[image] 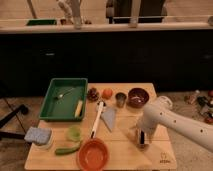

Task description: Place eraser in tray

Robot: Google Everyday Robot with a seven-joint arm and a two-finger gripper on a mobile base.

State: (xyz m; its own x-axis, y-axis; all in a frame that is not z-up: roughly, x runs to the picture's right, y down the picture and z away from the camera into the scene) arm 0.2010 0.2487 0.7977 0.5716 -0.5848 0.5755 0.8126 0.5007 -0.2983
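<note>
The green tray sits at the table's back left; inside it lie a small metal utensil and a yellow stick-like piece. My gripper hangs from the white arm, pointing down at the table's front right, well to the right of the tray. A small dark thing shows at its tip. I cannot tell whether that is the eraser, and no other eraser stands out.
On the wooden table: a pinecone, an orange fruit, a metal cup, a dark red bowl, a white-handled tool, a grey cloth, a green cup, an orange bowl and a blue sponge.
</note>
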